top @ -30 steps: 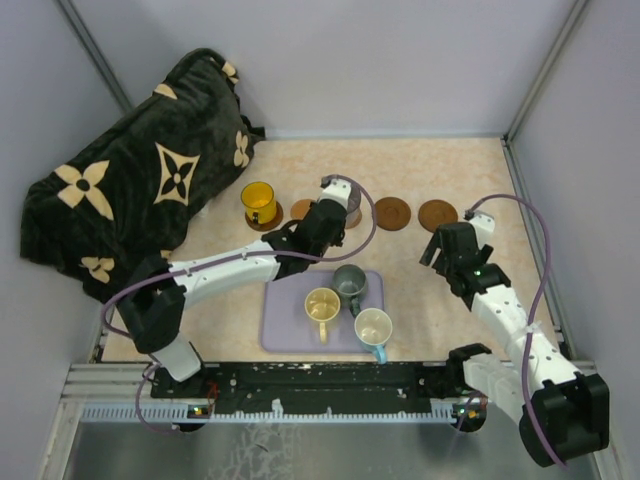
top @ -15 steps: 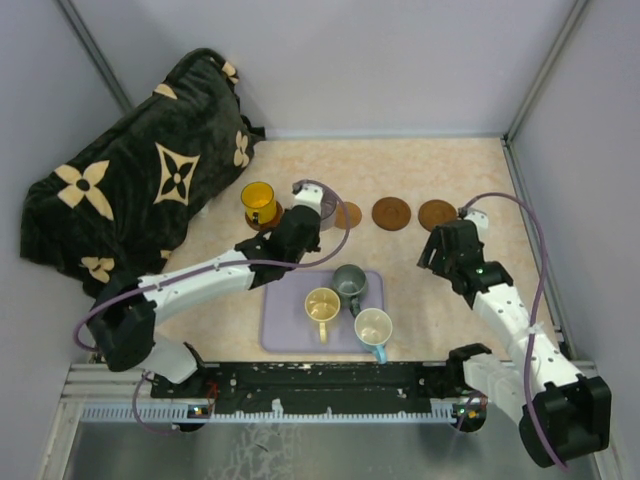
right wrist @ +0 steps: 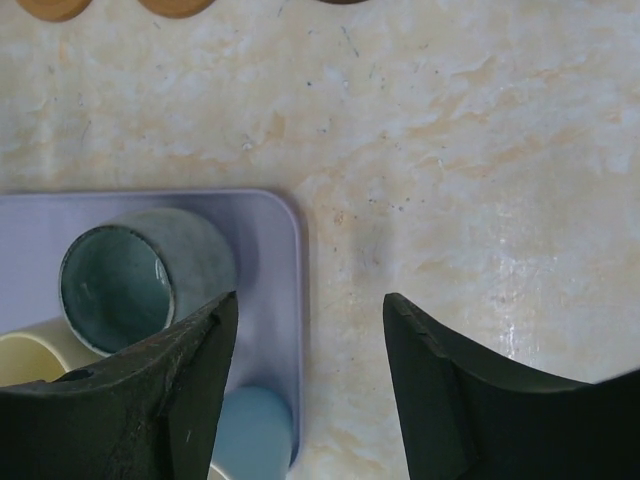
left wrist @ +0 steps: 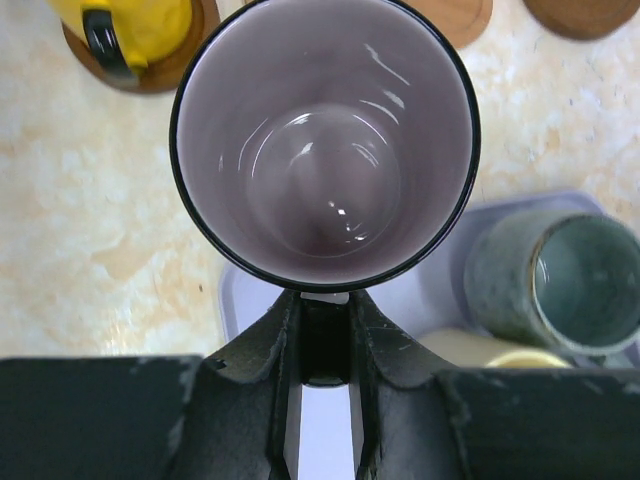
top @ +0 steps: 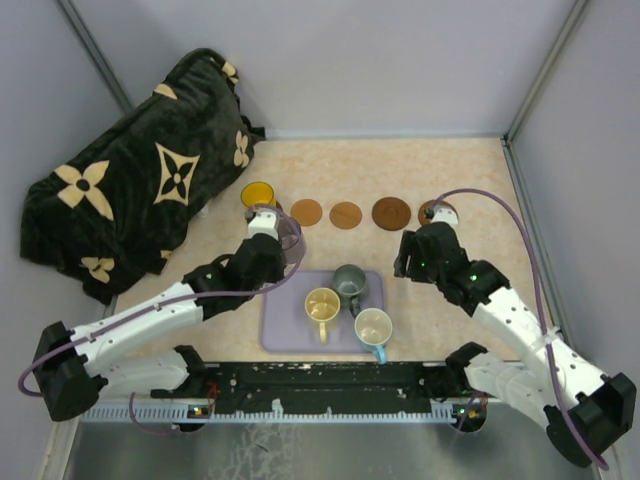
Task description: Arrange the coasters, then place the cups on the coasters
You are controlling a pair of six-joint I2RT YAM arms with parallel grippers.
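Left wrist view: left gripper point(left wrist: 325, 318) clamps the mauve cup point(left wrist: 325, 140) by its mostly hidden handle, near the tray's point(left wrist: 432, 290) far-left corner; right gripper point(right wrist: 310, 330) gapes wide, empty; yellow cup point(left wrist: 135, 22), cut off, sits on a coaster point(left wrist: 172, 68).

Even, diffuse overhead light falls on the pale table point(top: 460, 170), with only short, soft shadows beneath objects. Small specular highlights ring the inside of the mauve cup point(left wrist: 325, 150). The right gripper point(right wrist: 310, 300) appears as dark, underexposed, slightly soft-edged shapes along the lower frame
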